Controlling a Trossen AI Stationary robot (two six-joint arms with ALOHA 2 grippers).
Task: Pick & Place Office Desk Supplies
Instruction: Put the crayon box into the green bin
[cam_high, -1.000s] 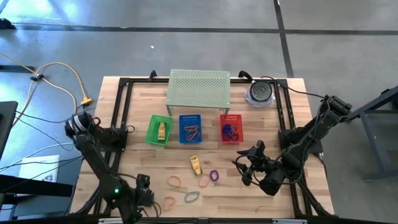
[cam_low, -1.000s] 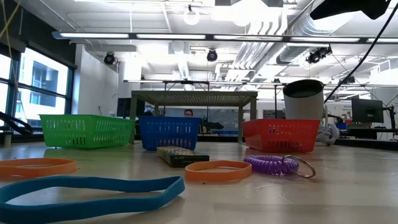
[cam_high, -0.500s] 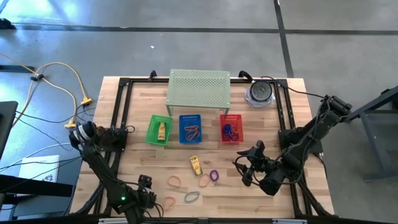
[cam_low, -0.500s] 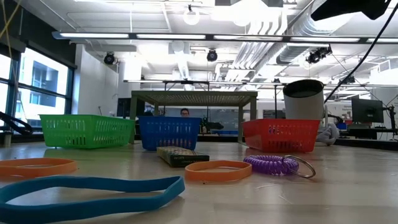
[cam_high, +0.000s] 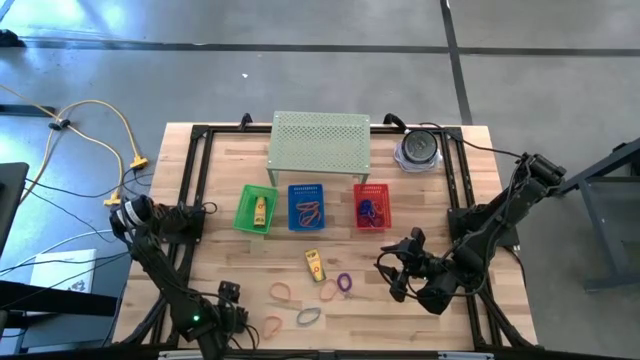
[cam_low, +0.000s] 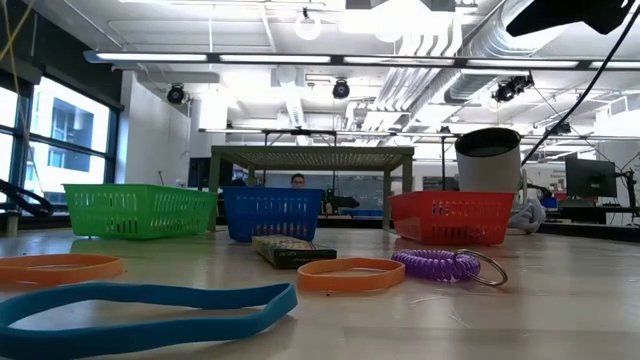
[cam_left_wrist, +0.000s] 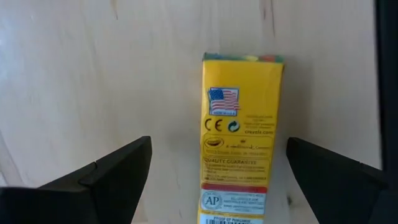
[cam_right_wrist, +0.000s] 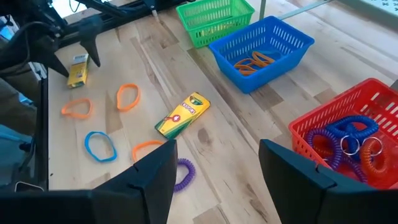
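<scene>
Left claw (cam_left_wrist: 217, 152) released; packet (cam_left_wrist: 241, 143) laid flat on bench (cam_left_wrist: 93, 74) between its fingers, nearer one. Packet could be nudged askew at closing. Right claw (cam_right_wrist: 216, 152) released, parked beside red basket (cam_right_wrist: 348, 134).

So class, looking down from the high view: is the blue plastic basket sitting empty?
No: the blue plastic basket holds orange rubber bands on its floor.

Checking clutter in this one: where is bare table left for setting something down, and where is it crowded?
Bare wood lies between the green basket and the table's left frame rail, and right of the red basket up to the grey round object. It is crowded at the near middle, around the crayon box, the purple coil and the orange band.
</scene>
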